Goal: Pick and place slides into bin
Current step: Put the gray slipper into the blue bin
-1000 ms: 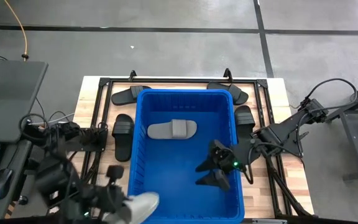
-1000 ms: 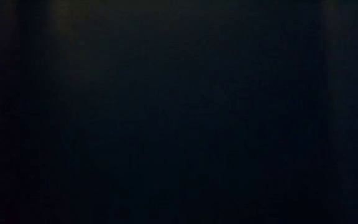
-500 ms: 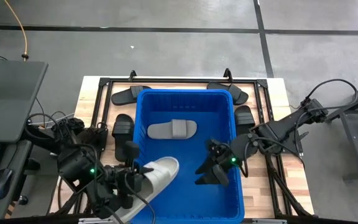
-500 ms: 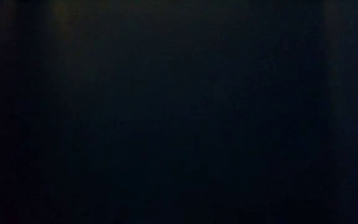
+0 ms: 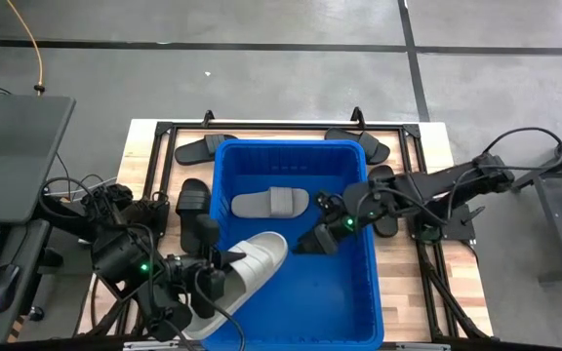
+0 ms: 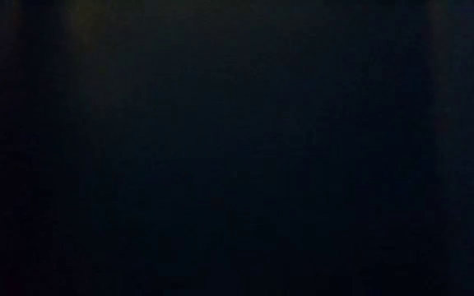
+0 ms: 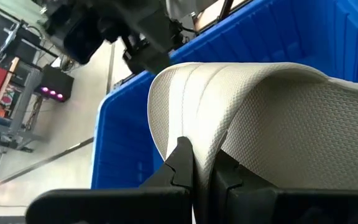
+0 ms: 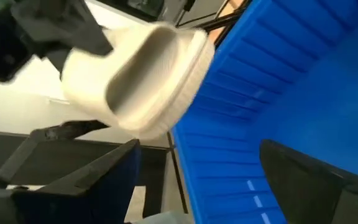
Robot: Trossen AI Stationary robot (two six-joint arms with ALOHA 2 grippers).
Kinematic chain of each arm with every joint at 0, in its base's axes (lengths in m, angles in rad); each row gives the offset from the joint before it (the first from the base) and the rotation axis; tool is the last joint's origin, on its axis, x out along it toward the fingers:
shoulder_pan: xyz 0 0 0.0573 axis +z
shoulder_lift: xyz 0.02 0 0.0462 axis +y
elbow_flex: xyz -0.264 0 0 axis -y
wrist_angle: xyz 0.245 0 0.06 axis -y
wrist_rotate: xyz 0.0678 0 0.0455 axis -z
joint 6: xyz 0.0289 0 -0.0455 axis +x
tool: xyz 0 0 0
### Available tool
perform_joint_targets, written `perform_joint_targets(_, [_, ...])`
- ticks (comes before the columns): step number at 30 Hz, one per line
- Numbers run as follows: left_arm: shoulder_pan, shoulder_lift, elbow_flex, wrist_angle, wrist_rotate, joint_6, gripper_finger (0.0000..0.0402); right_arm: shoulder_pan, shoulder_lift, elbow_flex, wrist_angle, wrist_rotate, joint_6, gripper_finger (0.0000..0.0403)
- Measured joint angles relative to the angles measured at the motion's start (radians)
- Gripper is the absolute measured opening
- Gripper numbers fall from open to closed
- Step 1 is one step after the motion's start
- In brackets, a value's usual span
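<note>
A white slide (image 5: 252, 265) hangs over the near left rim of the blue bin (image 5: 359, 292), with my left gripper (image 5: 222, 279) shut on it. One grey slide (image 5: 269, 203) lies flat on the bin's floor. Black slides lie on the table around the bin: one at the far left (image 5: 203, 148), one at the far right (image 5: 361, 144) and one to the left (image 5: 191, 210). My right gripper (image 5: 310, 244) stands open above the bin's middle, with nothing between its fingers (image 8: 303, 177). It looks toward the white slide (image 8: 135, 81). The low view is dark. My left gripper pinches the white slide's ribbed strap at its edge (image 7: 199, 142) between its two fingers (image 7: 180, 163). The fingers come slanting down from the table's near left. The slide is lifted clear and tilted, one end over the bin's inside and the other past the near left rim.
A black metal frame (image 5: 164, 132) runs round the bin on the wooden table. A fourth black slide (image 5: 384, 185) lies under my right arm, by the bin's right wall. Cables and a desk (image 5: 18, 136) are to the table's left.
My left gripper has swung from the table's near left corner toward the bin with the white slide and has rolled. The slide has turned about and now reaches over the bin's rim. My right gripper has gone toward the far edge, over the bin.
</note>
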Motion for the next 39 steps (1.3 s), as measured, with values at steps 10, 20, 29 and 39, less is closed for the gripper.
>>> perform_joint_targets(10, [0.013, 0.0, 0.0, 0.03, -0.023, 0.039, 0.0, -0.051, 0.121, 0.0, 0.223, -0.147, 0.049, 0.0316])
perform_joint_targets(20, [0.017, 0.0, 0.0, 0.038, -0.02, 0.019, 0.0, -0.058, 0.126, 0.0, 0.284, -0.153, 0.005, 0.0202])
perform_joint_targets(29, [0.018, 0.0, 0.0, 0.05, -0.007, -0.003, 0.0012, -0.042, 0.127, 0.0, 0.272, -0.145, -0.047, 0.0015])
perform_joint_targets(39, [-0.051, 0.0, -0.001, 0.086, -0.052, -0.28, 0.0066, 0.032, 0.03, 0.0, 0.053, -0.016, -0.178, 0.0005])
